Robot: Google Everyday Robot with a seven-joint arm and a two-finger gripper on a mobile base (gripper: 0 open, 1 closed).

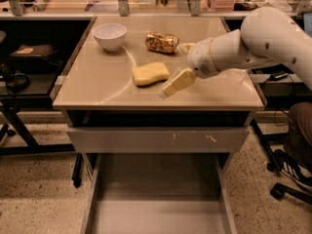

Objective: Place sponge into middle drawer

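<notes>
The pale yellow sponge (150, 73) lies flat on the desk top, near the middle. My gripper (171, 87) hangs just right of and in front of the sponge, low over the desk and angled down to the left, with nothing seen in it. The middle drawer (156, 204) is pulled out below the desk at the bottom of the camera view, and its grey floor is bare.
A white bowl (109, 35) stands at the desk's back left. A crumpled gold foil packet (162, 42) lies at the back middle. A shut drawer with a scratched grey front (158, 139) sits under the desk top. An office chair base (287, 179) stands at the right.
</notes>
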